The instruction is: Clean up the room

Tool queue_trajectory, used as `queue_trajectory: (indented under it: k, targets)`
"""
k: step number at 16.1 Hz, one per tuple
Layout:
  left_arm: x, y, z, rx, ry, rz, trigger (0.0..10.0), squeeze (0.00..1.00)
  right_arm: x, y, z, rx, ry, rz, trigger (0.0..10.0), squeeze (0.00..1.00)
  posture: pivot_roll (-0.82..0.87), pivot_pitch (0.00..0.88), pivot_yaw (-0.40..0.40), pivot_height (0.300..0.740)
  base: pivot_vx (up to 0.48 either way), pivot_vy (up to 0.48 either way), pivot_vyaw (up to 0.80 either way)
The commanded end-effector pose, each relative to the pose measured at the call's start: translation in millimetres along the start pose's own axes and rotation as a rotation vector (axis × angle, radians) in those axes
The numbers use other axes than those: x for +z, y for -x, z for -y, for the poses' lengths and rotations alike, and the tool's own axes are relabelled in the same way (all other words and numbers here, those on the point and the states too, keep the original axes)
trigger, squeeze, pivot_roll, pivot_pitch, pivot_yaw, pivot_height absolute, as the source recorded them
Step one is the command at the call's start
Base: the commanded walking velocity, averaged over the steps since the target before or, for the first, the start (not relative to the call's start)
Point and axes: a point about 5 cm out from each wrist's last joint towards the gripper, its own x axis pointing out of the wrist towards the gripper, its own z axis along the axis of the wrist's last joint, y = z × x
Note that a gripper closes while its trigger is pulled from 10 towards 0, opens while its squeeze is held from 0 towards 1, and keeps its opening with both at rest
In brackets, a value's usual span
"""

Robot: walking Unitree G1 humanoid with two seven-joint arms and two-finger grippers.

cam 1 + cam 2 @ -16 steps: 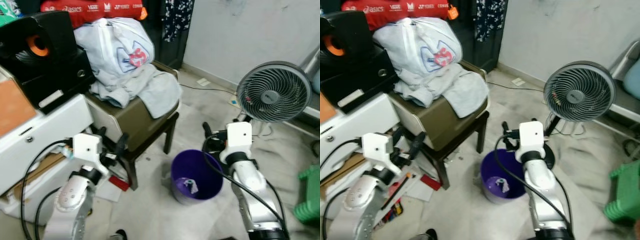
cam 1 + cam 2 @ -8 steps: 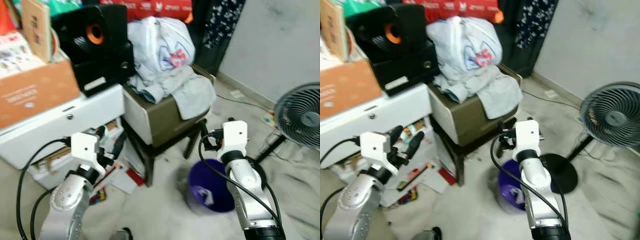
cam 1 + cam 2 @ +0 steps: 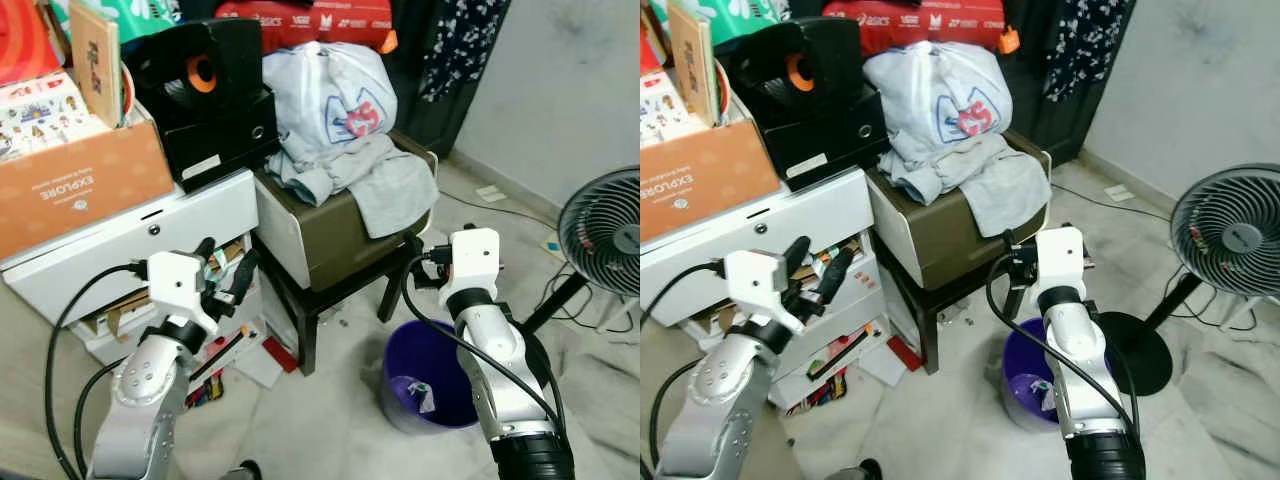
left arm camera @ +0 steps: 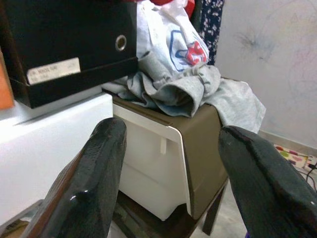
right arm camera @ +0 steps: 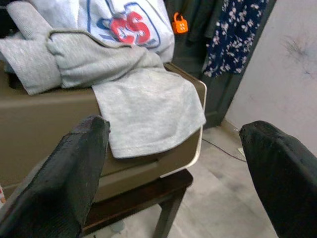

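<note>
Clothes (image 3: 350,150), grey with a printed white bag on top, lie heaped on a brown box (image 3: 340,235) set on a dark stool (image 3: 310,300). Left gripper (image 3: 225,272) and right gripper (image 3: 415,262) hover either side of the stool, fingers spread and empty. Purple bin (image 3: 425,385) stands on the floor below the right arm.

**Both arms raised, fingers spread**

We hold both silver arms bent upward in front of us, forearms rising from about 6 o'clock. Our left gripper (image 3: 226,274) points toward 1 o'clock, its two black fingers (image 4: 96,173) held apart with nothing between them. Our right gripper (image 5: 173,163) sits at the end of a near-vertical wrist, aimed toward 11 o'clock, its fingers likewise spread wide and empty.
</note>
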Motion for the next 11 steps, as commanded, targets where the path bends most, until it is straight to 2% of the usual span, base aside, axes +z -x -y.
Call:
queue_trajectory:
  k: [1,8,11]
  targets:
    - [-1.2,-0.5,-1.9,-0.002,-0.004,-0.006,10.0,0.0,4.4,-3.5,-0.2,-0.003,-0.007,0.021,10.0,0.0,-0.12,0.051,-0.056,0.74,0.0,0.0,0.0]
    - [-0.2,-1.6,3.8,-0.043,0.019,0.017,10.0,0.0,6.3,-8.5,-2.5,0.007,-0.021,0.04,10.0,0.0,-0.12,0.046,-0.058,0.74,0.0,0.0,0.0]
    - [0.1,-0.2,6.2,-0.065,0.019,0.019,10.0,0.0,4.5,-6.8,-0.8,0.0,-0.022,0.032,10.0,0.0,-0.13,0.054,-0.056,0.74,0.271,0.0,0.0]
